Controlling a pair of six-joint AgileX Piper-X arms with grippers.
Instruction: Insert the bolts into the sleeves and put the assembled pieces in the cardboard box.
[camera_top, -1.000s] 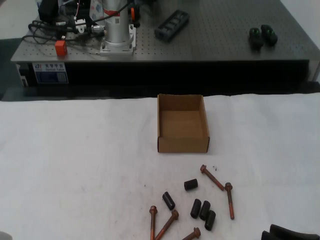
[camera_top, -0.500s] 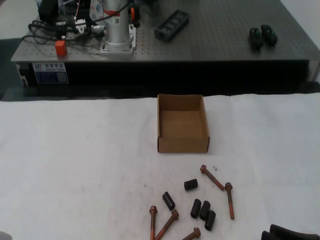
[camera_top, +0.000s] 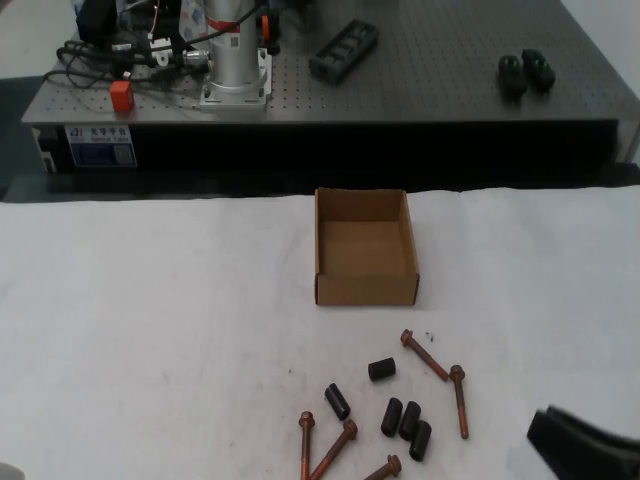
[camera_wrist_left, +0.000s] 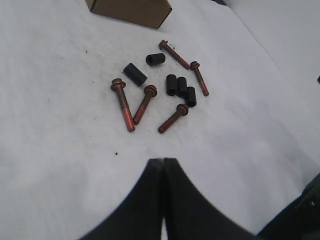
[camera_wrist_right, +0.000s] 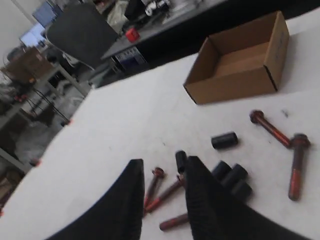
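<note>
Five bolts and five sleeves lie loose and mixed on the white-covered table, by its near edge and right of middle. The open-topped cardboard box stands just behind them. The left claw is pressed together on nothing. The right claw is narrowly parted and holds nothing, with the pile beyond its tips. The high view adds a dark arm part at the near right corner.

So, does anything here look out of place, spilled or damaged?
Nothing stands out. The cardboard box stands upright and empty, undamaged. The bolts and sleeves lie loose in a scatter on the white cloth, none assembled yet. Only a few dark specks mark the cloth.
</note>
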